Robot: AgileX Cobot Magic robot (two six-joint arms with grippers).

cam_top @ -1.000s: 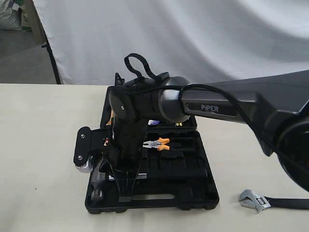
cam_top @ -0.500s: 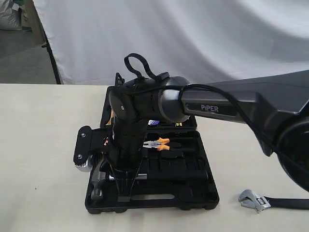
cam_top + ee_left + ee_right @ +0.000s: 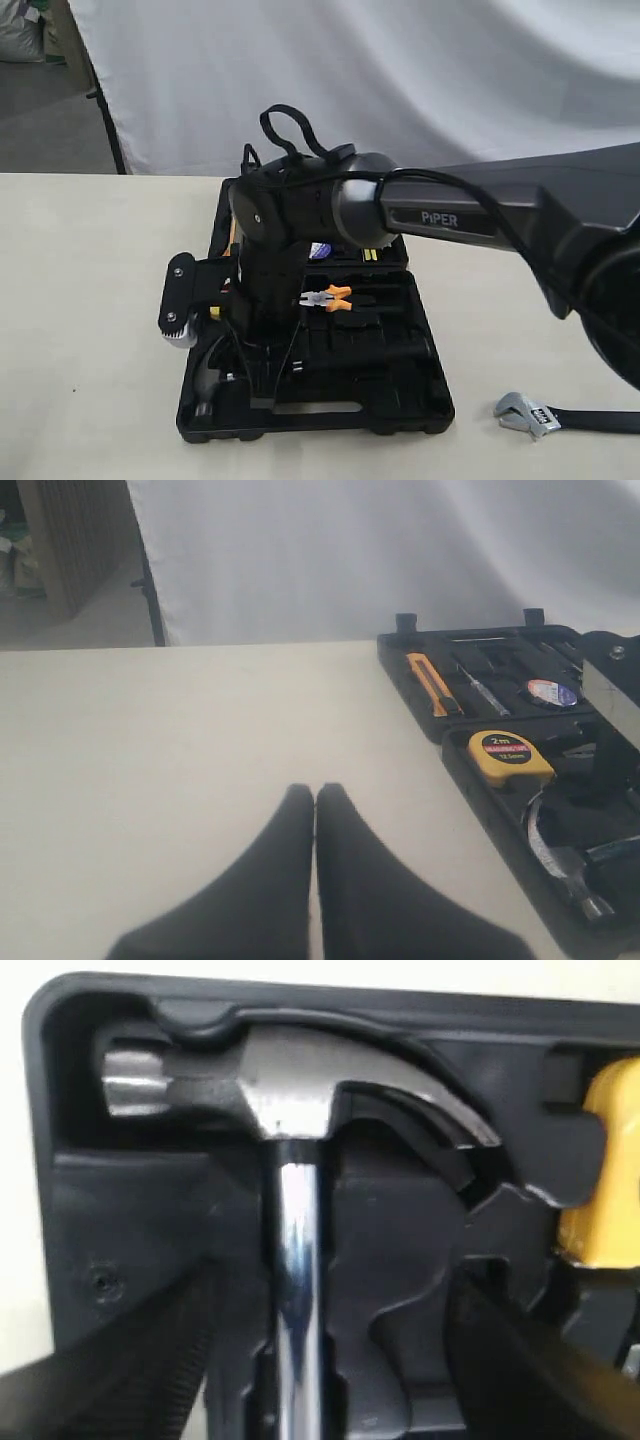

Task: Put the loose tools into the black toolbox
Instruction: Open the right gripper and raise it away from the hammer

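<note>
Claw hammer [image 3: 290,1110]: handle is running off the right wrist frame's edge. Adjustable wrench [image 3: 528,413], at 4 o'clock of toolbox [image 3: 400,405]: handle is running off-frame. Right arm [image 3: 330,215] is covering toolbox's centre.

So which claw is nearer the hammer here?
Right. The right claw hangs open directly over the hammer in the toolbox, fingers apart either side of its shaft. The left claw is shut over the table, off beside the toolbox.
</note>
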